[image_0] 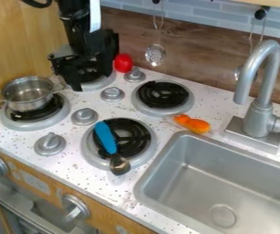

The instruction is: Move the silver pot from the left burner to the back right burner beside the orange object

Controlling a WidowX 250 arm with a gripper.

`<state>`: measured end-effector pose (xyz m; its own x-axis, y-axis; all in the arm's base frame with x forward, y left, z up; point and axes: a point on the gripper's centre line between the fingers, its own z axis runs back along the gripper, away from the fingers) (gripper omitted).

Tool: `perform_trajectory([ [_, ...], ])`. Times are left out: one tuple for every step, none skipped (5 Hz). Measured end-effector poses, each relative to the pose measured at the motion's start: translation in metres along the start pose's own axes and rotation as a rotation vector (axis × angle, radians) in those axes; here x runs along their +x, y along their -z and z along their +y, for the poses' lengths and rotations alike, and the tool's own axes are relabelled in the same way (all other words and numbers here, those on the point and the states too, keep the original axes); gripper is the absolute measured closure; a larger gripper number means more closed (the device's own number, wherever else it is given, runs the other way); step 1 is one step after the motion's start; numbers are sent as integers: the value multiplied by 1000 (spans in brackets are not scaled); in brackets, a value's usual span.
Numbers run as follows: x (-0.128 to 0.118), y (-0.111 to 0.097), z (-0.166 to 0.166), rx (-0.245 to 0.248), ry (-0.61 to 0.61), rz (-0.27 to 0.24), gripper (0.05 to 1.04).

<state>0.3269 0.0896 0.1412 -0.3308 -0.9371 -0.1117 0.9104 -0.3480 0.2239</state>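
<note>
Your black two-finger gripper (94, 82), seemingly open, hangs at one of four black-coiled burners (163, 94); one silver metal pot (28, 101), its floor showing, sits on another.

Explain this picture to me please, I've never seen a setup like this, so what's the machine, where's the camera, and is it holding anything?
The machine is a black robot arm, coming in from the upper left. Its black grasping tool hangs over the back left burner of a toy stove. I can't make out anything held in it. A fixed camera looks down at a slant on the white speckled counter.

Beside the tool is a rounded red object. A shiny metal pot sits on the front left burner, and a spoon with a blue handle lies across the front right one. An orange, carrot-like object lies near the grey metal sink and its curved faucet.
</note>
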Motion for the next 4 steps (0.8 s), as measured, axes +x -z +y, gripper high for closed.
perform_trajectory([
  [2,9,-4,-25,-3,-18,79],
  [-5,10,-8,-18,-61,-24,79],
  [-19,4,-18,25,-168,24,79],
  [-35,0,-39,51,-338,125,79],
])
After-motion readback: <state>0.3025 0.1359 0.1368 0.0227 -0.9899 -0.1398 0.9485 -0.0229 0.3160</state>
